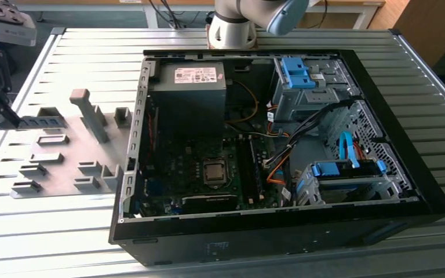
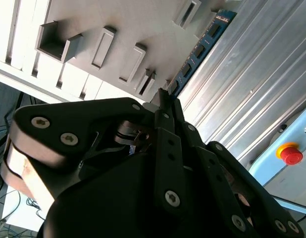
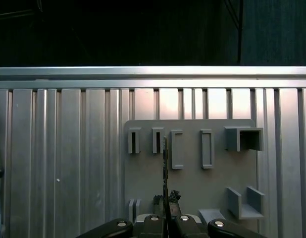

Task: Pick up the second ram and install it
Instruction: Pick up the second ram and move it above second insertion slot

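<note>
No legible text, number or brand anywhere. In the exterior view, white label with a reddish patch on top of the power supply inside the open computer case: lines of fine print, too small to read. Faint pale mark on the case's black outer panel nearest the camera, unreadable. In the second wrist view, black chips along the second ram: markings too small to make out. Red emergency-stop button on a yellow collar: lettering not readable.
</note>
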Robot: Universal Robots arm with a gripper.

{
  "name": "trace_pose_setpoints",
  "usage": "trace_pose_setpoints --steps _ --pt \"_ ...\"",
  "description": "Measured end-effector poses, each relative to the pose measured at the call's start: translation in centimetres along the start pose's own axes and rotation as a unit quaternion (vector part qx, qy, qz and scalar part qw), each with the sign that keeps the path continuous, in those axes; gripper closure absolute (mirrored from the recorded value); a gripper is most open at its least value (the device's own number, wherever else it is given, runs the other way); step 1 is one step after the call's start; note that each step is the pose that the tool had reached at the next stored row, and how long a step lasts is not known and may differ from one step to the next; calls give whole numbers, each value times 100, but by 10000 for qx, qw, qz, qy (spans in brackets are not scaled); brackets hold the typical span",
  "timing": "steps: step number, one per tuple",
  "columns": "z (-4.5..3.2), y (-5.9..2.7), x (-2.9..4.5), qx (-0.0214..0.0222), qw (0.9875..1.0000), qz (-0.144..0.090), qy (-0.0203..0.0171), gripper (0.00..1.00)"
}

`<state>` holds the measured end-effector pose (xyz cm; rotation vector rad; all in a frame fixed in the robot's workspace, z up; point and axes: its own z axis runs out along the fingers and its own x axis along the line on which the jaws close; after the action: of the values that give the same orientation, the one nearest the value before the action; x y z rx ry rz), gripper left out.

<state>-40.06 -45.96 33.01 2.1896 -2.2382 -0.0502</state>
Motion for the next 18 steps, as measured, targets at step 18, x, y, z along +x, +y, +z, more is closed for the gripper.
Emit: trace_pose_setpoints --steps 18 --pt "-263 7 -4 0 10000 -1 0 86"
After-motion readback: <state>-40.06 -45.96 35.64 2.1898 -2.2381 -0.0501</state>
